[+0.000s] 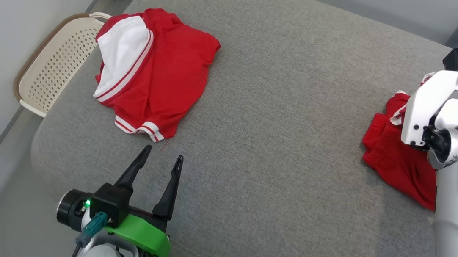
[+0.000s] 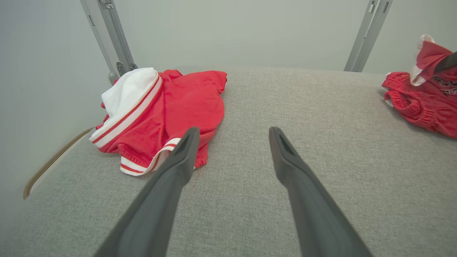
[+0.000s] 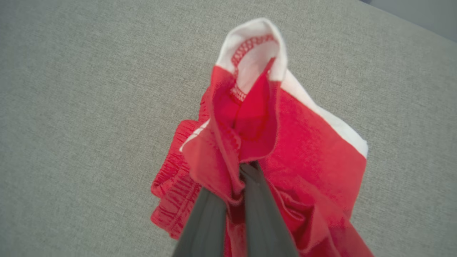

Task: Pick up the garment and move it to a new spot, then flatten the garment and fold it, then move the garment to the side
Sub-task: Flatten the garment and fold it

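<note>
At frame right, right gripper point(image 3: 245, 172) pinches red garment point(image 3: 307, 142), probably its hem; lower left, left gripper point(image 1: 163, 153) spread, empty.

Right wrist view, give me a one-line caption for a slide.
The right gripper, fingers shut, pinches a fold of the red and white garment on the grey cushion.

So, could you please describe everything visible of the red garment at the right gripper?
The red garment looks like soft knit, with white trim, a gathered elastic band and some dark print. It is crumpled. The right gripper is shut on one fold and holds it raised, while the rest lies bunched on the grey cushion, toward its right side.
</note>
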Controlling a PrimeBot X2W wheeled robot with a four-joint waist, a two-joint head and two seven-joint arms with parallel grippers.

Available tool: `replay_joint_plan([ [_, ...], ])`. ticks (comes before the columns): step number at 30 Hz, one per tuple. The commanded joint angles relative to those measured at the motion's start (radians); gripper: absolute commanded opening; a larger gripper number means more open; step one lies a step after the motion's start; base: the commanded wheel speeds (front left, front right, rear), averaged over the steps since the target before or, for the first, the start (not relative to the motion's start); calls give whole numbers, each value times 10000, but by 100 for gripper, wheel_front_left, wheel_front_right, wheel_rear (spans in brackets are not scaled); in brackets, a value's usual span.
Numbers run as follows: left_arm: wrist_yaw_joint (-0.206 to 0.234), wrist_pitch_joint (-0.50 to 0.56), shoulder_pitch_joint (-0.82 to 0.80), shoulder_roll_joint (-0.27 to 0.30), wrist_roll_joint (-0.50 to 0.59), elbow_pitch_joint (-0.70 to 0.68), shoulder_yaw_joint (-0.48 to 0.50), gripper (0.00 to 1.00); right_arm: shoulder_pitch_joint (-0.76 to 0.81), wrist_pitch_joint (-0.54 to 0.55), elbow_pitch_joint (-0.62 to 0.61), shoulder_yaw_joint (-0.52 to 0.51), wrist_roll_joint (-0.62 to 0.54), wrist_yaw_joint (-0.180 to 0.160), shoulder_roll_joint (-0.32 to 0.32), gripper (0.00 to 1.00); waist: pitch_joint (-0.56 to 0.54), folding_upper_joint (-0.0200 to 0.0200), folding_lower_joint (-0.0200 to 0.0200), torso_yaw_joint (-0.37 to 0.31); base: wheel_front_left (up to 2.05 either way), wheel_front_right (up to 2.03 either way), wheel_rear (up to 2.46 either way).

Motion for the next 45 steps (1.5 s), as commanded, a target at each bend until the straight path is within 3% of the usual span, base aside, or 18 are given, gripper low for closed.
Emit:
replay_joint_plan([
  [1, -17, -4, 16, -40, 4, 1, -15, 100, -175, -161, 280, -41, -148, -11, 93, 0, 64, 0, 0, 135, 0, 0, 0],
  [8, -50, -4, -7, -81, -38, 50, -105, 100, -340, -493, 1195, 9, -465, -9, 286, 0, 117, 0, 0, 326, 0, 0, 0],
  [9, -49, -4, -12, -88, -45, 52, -106, 100, -377, -598, 1268, 111, -405, -8, 312, 37, 128, 0, 0, 336, 0, 0, 0],
  [10, -46, -4, -12, -89, -56, 53, -96, 100, -416, -672, 1351, 79, -313, -8, 323, 100, 131, 0, 0, 332, 0, 0, 0],
  [15, 36, -4, 114, -99, -51, 85, 44, 100, -557, -858, 1295, 391, 187, -8, 277, 100, -10, 0, 0, 155, 0, 0, 0],
  [22, 28, -4, 222, -25, 97, 56, 189, 100, -497, -1049, 116, 643, 1537, -8, -125, 100, -339, 0, 0, -422, 0, 0, 0],
  [28, -32, -4, 289, 34, 169, 62, 214, 100, 439, -1494, -1144, 954, 1563, -6, -1024, 100, -611, 0, 0, -888, 0, 0, 0],
  [34, -69, -4, 303, 37, 193, 79, 198, 100, 1774, -2099, -2024, 866, 1701, -6, -1421, 100, -710, 0, 0, -1204, 0, 0, 0],
  [40, -78, -4, 243, 20, 211, 69, 178, 100, 2683, -2830, -2021, 556, 1406, -6, -1697, 100, -652, 0, 0, -1265, 0, 0, 0],
  [45, -79, -4, 289, 23, 193, 48, 232, 100, 3201, -3233, -1767, 935, 1581, -11, -1827, 100, -581, 0, 0, -1231, 0, 0, 0],
])
